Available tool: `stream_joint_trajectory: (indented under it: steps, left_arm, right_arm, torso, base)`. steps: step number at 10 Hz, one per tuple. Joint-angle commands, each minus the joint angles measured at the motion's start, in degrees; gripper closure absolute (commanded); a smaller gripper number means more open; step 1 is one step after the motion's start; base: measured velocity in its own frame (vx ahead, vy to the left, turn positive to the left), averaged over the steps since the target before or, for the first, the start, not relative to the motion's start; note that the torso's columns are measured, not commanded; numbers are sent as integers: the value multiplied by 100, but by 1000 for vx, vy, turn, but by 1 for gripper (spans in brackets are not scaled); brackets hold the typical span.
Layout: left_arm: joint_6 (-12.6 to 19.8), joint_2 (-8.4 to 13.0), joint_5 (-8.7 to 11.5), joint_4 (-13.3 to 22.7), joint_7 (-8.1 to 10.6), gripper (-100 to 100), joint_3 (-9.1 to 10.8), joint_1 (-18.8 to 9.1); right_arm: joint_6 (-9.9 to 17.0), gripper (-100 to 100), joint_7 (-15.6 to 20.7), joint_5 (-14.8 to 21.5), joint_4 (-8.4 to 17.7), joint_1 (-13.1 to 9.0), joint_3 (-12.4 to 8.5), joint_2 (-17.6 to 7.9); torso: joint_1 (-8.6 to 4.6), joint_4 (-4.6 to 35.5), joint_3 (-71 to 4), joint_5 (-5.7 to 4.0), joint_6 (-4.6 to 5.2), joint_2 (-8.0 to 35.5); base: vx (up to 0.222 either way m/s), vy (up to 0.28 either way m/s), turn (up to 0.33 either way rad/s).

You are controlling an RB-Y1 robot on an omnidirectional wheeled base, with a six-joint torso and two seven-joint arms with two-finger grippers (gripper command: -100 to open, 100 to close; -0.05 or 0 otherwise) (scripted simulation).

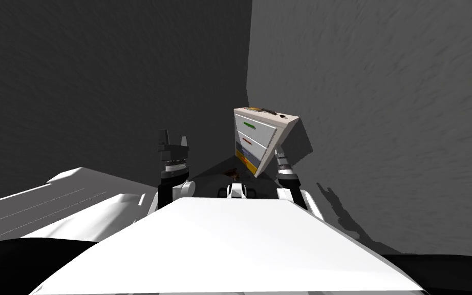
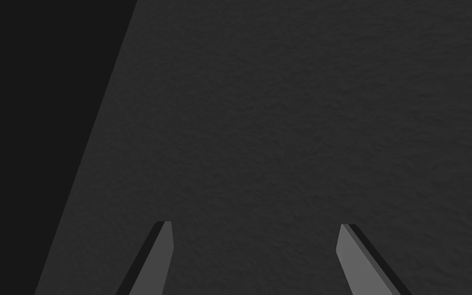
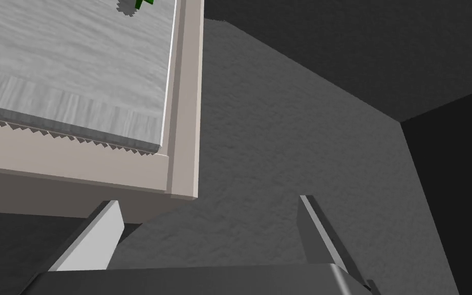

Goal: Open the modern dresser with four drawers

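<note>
The dresser [image 1: 253,138] stands in the room's corner, pale-framed, with light grey drawer fronts. Its top drawer has a green handle [image 1: 249,125], the one below a red handle, and the lowest fronts look blue and yellow. My right forearm [image 1: 285,171] reaches up beside the dresser's right edge. In the right wrist view my right gripper [image 3: 208,201] is open and holds nothing, just off the frame's corner [image 3: 184,189]. The grey drawer front [image 3: 66,61] and the green handle [image 3: 143,4] lie beyond it. My left gripper [image 1: 173,135] [image 2: 254,224] is raised to the left of the dresser, open and empty.
Dark grey walls meet behind the dresser. A white, low piece of furniture [image 1: 76,199] lies at my left. Small items [image 1: 266,110] rest on the dresser's top. A brown mark [image 1: 232,173] shows on the floor in front of the dresser.
</note>
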Motion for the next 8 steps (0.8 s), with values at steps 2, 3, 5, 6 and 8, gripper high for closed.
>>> stream_joint_trajectory:
  steps: [2, 3, 5, 6, 8]
  left_arm:
    - [0, 0, 0, 0, 0, 0, 0, 0]
    - [0, 0, 0, 0, 0, 0, 0, 0]
    - [0, 0, 0, 0, 0, 0, 0, 0]
    - [0, 0, 0, 0, 0, 0, 0, 0]
    - [0, 0, 0, 0, 0, 0, 0, 0]
  right_arm:
    - [562, -100, 248, 390, 277, 18, -131, -122]
    - [634, -100, 248, 390, 277, 18, -131, -122]
    - [938, -100, 367, 585, 408, 30, -196, -169]
    - [1138, -100, 490, 787, 546, 40, -262, -206]
    - [1468, -100, 617, 998, 691, 47, -330, -236]
  torso:
    - [-2, 1, 1, -1, -1, 2]
    - [0, -1, -1, -1, -5, -4]
    - [-1, -1, -1, -1, -4, -3]
    - [-2, 1, 1, -1, -1, 3]
    - [-3, 0, 2, -1, -1, 3]
  base:
    - [63, 12, 137]
    - [62, 6, 99]
    - [65, 11, 147]
    - [61, 7, 203]
    - [64, 3, 167]
